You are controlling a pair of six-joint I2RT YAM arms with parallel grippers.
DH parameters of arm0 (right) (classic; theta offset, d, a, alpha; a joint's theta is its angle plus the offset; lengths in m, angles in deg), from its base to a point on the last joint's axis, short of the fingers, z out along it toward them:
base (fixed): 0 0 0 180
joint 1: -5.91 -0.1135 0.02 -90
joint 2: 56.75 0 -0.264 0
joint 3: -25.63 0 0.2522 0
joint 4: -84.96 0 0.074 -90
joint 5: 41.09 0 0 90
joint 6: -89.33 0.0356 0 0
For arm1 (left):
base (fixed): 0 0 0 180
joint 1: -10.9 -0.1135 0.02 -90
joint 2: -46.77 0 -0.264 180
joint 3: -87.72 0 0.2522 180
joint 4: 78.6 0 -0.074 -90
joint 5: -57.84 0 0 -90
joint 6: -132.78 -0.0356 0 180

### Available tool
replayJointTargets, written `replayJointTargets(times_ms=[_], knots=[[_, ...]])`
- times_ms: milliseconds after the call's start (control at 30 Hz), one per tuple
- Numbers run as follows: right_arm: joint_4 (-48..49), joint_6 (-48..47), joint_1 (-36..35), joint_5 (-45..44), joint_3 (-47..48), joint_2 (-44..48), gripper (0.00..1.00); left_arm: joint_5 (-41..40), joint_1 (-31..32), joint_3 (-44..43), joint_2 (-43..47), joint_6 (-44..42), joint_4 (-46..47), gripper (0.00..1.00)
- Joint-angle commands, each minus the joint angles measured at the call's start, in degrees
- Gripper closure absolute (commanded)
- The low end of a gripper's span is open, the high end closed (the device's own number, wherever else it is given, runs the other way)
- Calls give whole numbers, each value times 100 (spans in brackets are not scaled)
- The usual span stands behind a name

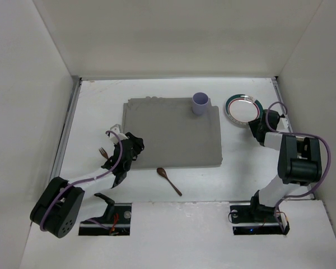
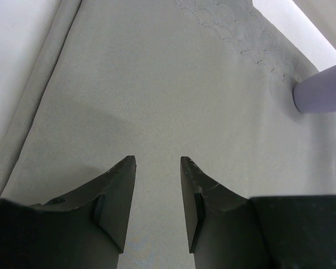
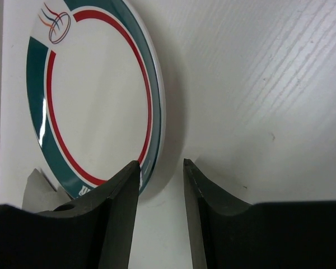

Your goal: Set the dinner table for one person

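- The dinner table [image 1: 95, 112] lay under both pincers, its plain white top spreading out around the right one.
- The left pincer [image 2: 158, 162] hung over the near left part of a grey placemat [image 1: 168, 134]. Its fingers were parted by a narrow gap with nothing between them, and cloth filled the view ahead of it.
- A lilac cup [image 1: 200, 103] stood well ahead and to the right of that pincer, at the placemat's far edge.
- What looked like a fork [image 1: 103, 151] lay on the bare table just to the left of the left pincer, beside the arm; it was small and partly hidden.
- A wooden spoon [image 1: 169, 180] lay behind and to the right of the left pincer, just off the placemat's near edge.
- The right pincer [image 3: 161, 165] sat low over bare table, fingers slightly apart and holding nothing.
- A plate [image 3: 95, 95] with green and red rings lay ahead and to its left, rim just beside the left fingertip.
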Motion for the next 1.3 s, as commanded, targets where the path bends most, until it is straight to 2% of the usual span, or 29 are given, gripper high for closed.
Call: replayJointTargets(times_ms=[0,167,267,333,533,733,867,1000,1100,1267], knots=[[407,156,6,62,370,-210,59,54,16,7,-69,32,323,65],[407,218,-2,115,625,-580,67,28,7,16,-34,32,332,65],[442,332,-2,115,608,-686,84,71,7,15,-69,32,341,65],[555,446,24,97,398,-485,92,37,-10,33,-25,32,341,65],[978,491,261,44,-280,1174,94,71,34,-2,-78,32,341,65],[645,34,121,255,-61,3196,94,71,51,24,-34,32,411,65],[179,-203,-703,659,351,3787,93,27,-1,59,45,23,411,65],[134,-291,-2309,730,475,3824,93,-138,-98,200,413,32,350,66],[231,-327,-3488,502,563,3403,92,-473,-142,314,712,32,263,66],[626,-187,-4475,475,748,2182,92,-816,-265,437,1266,15,-45,65]])
